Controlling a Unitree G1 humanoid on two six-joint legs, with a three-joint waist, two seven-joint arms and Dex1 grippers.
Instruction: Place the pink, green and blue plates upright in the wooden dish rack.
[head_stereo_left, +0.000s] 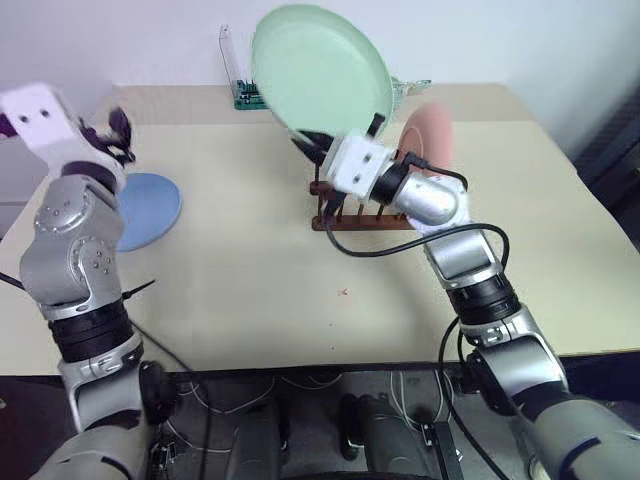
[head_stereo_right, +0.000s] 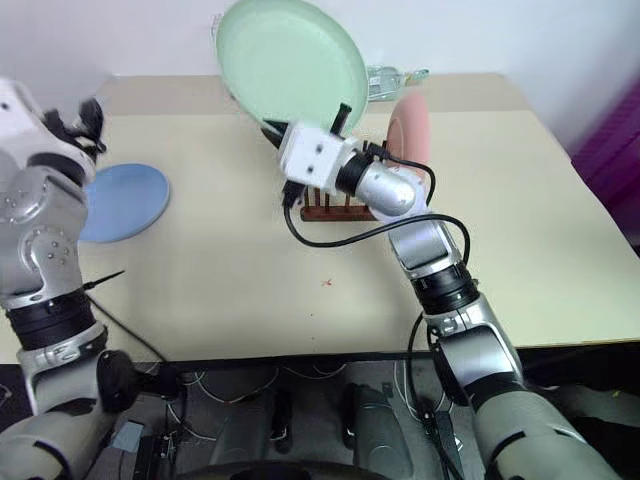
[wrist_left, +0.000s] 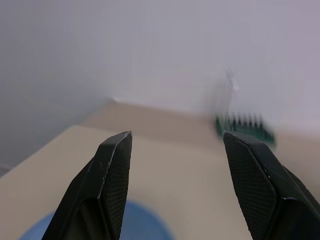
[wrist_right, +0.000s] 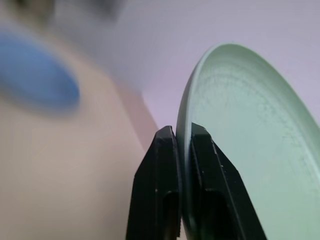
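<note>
While the right tool (wrist_right: 182, 137) pinches the rim of the green plate (head_stereo_left: 318, 68), that plate hangs in the air above and just behind the rack (head_stereo_left: 352, 214), and this is the relation the next move turns on. The rack sits on the surface (head_stereo_left: 300, 300) directly beneath the tool and its wrist, so the plate lies up from the slots, not off to one side. The plate faces the camera, tilted with its top edge leaning away; its lower rim is the part held. The pink plate (head_stereo_left: 430, 140) already stands upright at the right end of the rack, so the free pegs lie to its left, under the held plate.

As I judge it, the green plate must come down with its face turned to stand parallel to the pink one, its edge going between two peg rows. The right arm is the nearer one and has the plate, so the job is its own.

The blue plate (head_stereo_left: 145, 210) lies flat on the surface on the left, well apart from the rack. The left tool (wrist_left: 175, 145) stands above it with its fingers spread and nothing between them, pointing toward the far wall and the green holder (wrist_left: 245, 130). That arm is the nearer one to the blue plate, which lies below the tool.
</note>
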